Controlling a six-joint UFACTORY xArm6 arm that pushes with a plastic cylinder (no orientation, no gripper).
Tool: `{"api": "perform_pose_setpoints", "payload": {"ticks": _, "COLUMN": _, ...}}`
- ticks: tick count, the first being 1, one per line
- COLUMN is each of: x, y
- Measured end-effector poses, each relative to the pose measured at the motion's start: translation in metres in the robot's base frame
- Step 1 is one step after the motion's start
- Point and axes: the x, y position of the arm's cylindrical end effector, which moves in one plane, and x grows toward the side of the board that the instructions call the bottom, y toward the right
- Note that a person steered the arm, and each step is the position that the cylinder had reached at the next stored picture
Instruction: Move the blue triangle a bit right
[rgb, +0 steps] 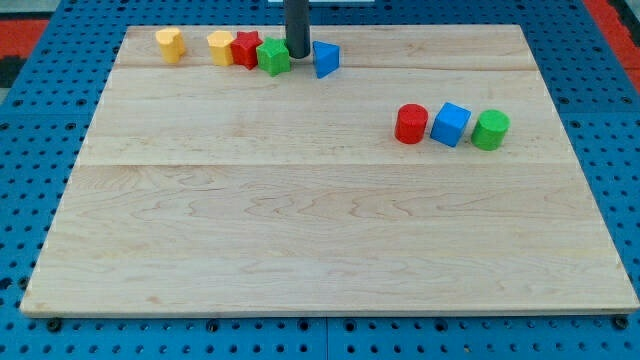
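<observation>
- Blue triangle (326, 58) sits near the top edge of the wooden board (320, 230), slightly right of the frame's centre line, resting flat on the wood.
- My tip (298, 55) stands just to the triangle's left, between it and the green block (274, 56); whether the tip touches either one cannot be told from this view.
- The rod itself rises straight up and leaves the frame at the top; it has no fingers to open or close, being only a plain dark shaft with nothing held.
- Left of the green block, a red block (246, 48) presses against it, and a yellow block (220, 46) sits touching the red one, so the three form a tight row in the upper middle of the frame.
- A second yellow block (170, 44) stands apart, further toward the upper left.
- At the right of the frame, about a third of the way down, another row lies: a red cylinder (411, 124), a blue cube (451, 124) and a green cylinder (490, 130), set close side by side.
- That right-hand row is well apart from the triangle and from my tip.
- Around the board shows a blue perforated table surface (40, 120).
</observation>
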Motion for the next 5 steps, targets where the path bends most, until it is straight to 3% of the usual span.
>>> {"api": "perform_pose_setpoints", "payload": {"ticks": 2, "x": 0.013, "y": 0.034}}
{"api": "perform_pose_setpoints", "payload": {"ticks": 3, "x": -0.001, "y": 0.054}}
{"api": "perform_pose_setpoints", "payload": {"ticks": 5, "x": 0.013, "y": 0.058}}
